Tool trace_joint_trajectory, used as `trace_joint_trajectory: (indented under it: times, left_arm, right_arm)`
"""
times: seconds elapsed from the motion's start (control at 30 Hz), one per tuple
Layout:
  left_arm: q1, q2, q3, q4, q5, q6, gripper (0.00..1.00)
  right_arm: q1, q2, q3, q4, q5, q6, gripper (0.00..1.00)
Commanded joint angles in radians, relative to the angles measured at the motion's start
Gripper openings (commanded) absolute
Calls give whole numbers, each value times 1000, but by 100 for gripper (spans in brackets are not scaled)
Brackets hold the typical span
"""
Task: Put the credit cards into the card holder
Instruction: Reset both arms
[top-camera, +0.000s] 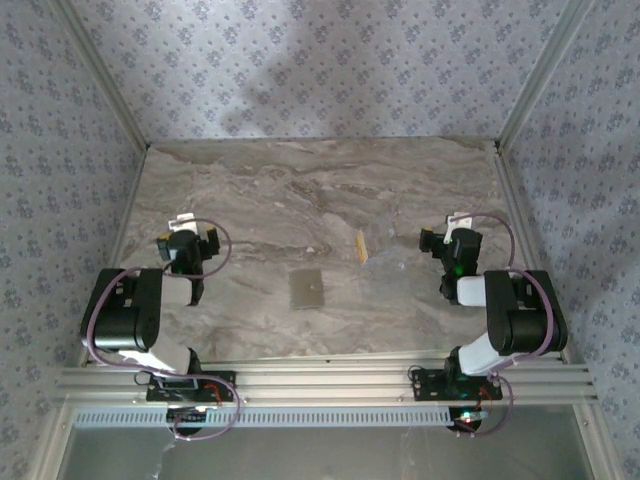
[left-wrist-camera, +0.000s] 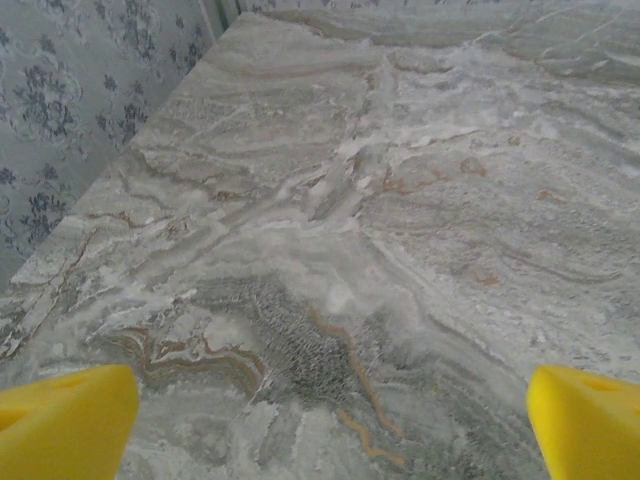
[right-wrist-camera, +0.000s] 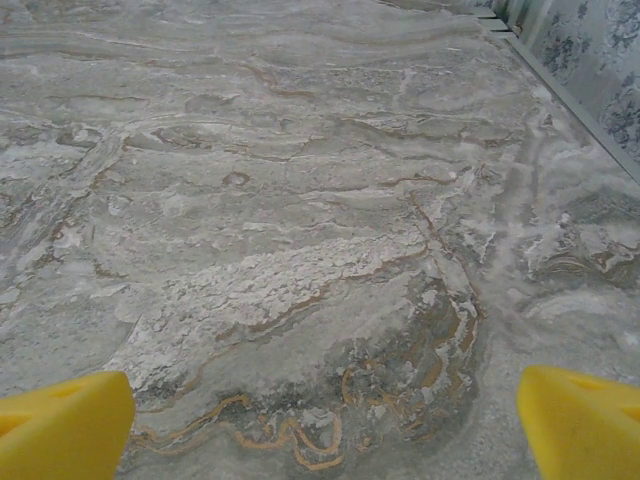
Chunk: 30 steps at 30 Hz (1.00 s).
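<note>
Soft even light, faint shadow blotches on back wall (top-camera: 300, 70), wrist views bit blurry nr bottom.

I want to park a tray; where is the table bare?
Bare: the far half, from the credit card to the back wall, and the stretch between the card holder and the left gripper. Only the centre is occupied.

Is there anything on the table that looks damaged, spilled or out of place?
Nothing stands out. The gray card holder lies flat on the table, and a yellow-orange card lies apart from it.
</note>
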Motion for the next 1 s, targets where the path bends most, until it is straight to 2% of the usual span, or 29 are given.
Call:
trace_joint_trajectory:
  times: [0.0, 0.97]
  left_arm:
    - [6, 1, 24, 34, 51, -19, 100]
    - [2, -5, 24, 20, 54, -14, 100]
  right_arm:
    - [-6, 10, 19, 21, -21, -15, 100]
    - [-4, 8, 18, 24, -16, -19, 100]
